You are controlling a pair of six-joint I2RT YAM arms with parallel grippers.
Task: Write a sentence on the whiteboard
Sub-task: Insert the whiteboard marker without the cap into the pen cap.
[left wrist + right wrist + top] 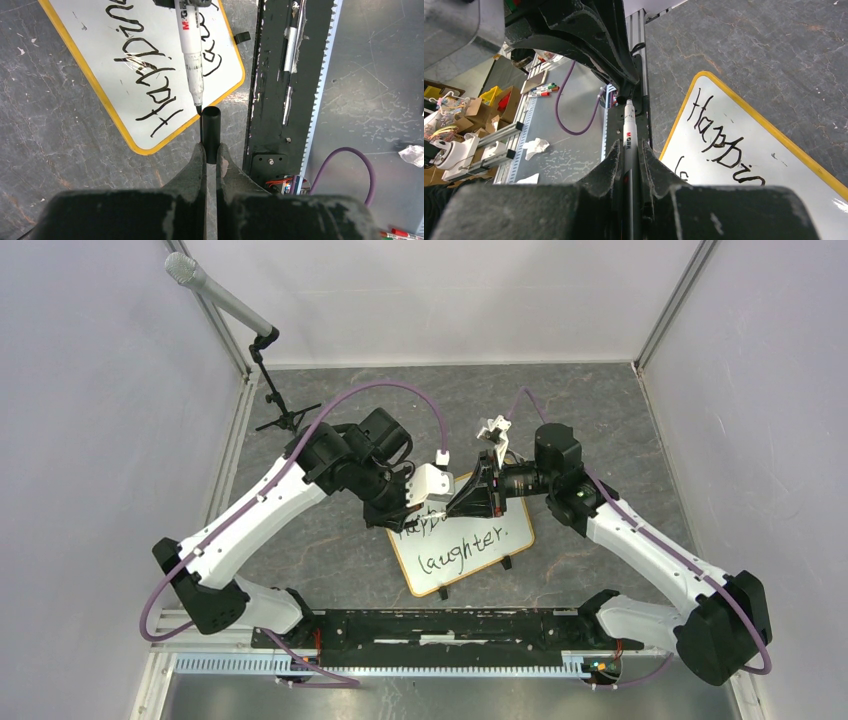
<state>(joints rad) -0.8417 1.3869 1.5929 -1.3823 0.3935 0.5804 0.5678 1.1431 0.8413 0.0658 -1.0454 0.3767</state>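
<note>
The whiteboard (452,578) lies tilted on the grey table, yellow-tan framed, with the sentence (461,546) in dark handwriting in two lines, "Happiness..." above "laughter." My left gripper (418,514) is over the board's top left edge, shut on a black marker cap (210,131). My right gripper (468,500) faces it, shut on a white marker (629,136). The marker (192,55) points its black tip close beside the cap's open end, just touching or nearly so. The board (95,35) and its writing (145,67) show in the left wrist view, and the board (784,170) also shows beside the right gripper (629,148).
A microphone on a small black stand (262,352) is at the back left. A black rail (440,626) runs along the near edge. Grey walls close in the table. A crumpled tissue (412,154) and a purple cable (345,167) lie off the table.
</note>
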